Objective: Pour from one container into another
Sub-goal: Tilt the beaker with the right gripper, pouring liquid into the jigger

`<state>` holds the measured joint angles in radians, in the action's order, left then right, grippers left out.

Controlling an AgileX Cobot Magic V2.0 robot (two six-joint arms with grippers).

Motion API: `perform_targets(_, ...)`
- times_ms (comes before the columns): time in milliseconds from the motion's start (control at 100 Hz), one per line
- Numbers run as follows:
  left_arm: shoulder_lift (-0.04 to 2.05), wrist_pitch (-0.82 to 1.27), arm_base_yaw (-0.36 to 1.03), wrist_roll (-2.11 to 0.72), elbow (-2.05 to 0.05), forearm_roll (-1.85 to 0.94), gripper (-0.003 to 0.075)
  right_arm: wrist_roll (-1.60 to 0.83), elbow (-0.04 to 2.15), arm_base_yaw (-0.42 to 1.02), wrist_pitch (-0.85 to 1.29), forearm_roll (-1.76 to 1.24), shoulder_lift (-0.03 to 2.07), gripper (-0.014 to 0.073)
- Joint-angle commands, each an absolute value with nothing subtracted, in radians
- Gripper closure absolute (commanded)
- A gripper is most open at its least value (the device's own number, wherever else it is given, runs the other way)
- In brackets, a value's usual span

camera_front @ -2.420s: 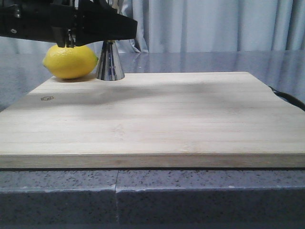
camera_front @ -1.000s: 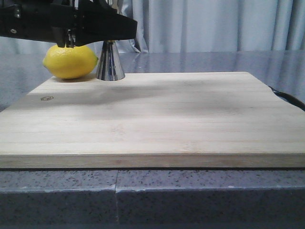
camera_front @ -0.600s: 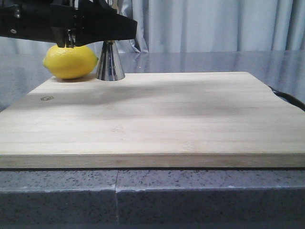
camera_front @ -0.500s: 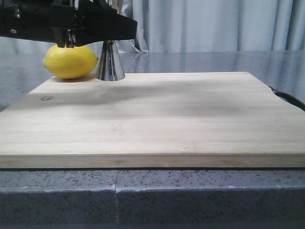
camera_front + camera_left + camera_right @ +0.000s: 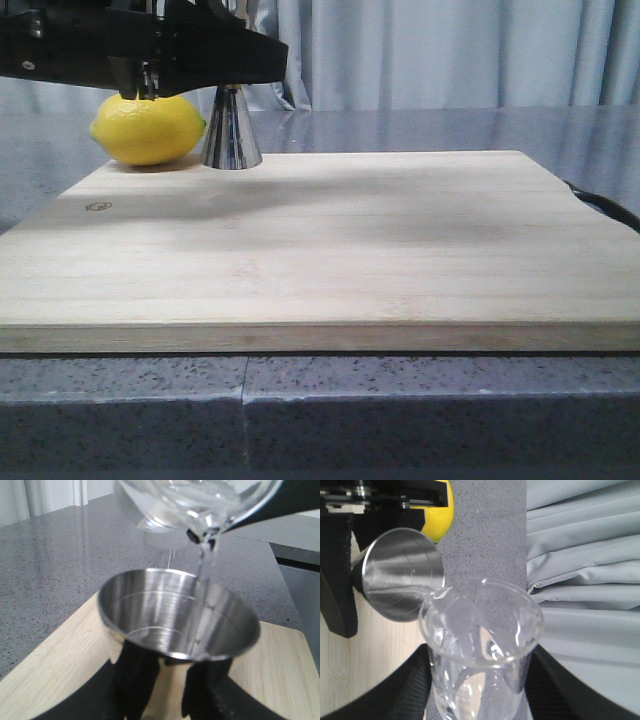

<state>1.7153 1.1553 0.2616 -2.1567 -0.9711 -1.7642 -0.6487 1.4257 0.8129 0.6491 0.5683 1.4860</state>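
Note:
In the front view the steel jigger (image 5: 232,130) stands at the far left corner of the wooden board (image 5: 330,250), its top hidden behind my black left arm (image 5: 150,50). My left gripper (image 5: 170,682) is shut on the jigger (image 5: 175,615) around its narrow middle. The clear glass beaker (image 5: 195,500) is tilted above the jigger's open cup, and a thin stream of water (image 5: 204,565) runs from its lip into the cup. My right gripper (image 5: 481,680) is shut on the beaker (image 5: 480,645), whose lip hangs over the jigger's rim (image 5: 402,575). The beaker is out of the front view.
A yellow lemon (image 5: 148,128) lies on the board just left of the jigger and also shows in the right wrist view (image 5: 439,510). A dark cable (image 5: 605,205) lies off the board's right edge. The grey speckled counter (image 5: 320,400) runs along the front, with curtains behind.

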Motion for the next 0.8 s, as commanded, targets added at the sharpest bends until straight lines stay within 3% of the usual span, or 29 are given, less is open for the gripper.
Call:
perform_targets(0, 1.666, 1.257, 0.27, -2.151, -1.0, -1.85, 0.05, -0.677, 1.466, 0.814, 0.589, 0.61, 1.454, 0.0281)
perform_targets(790, 1.666, 1.257, 0.27, -2.151, -1.0, -1.85, 0.05, -0.69, 1.466, 0.814, 0.531, 0.672, 1.454, 0.0281)
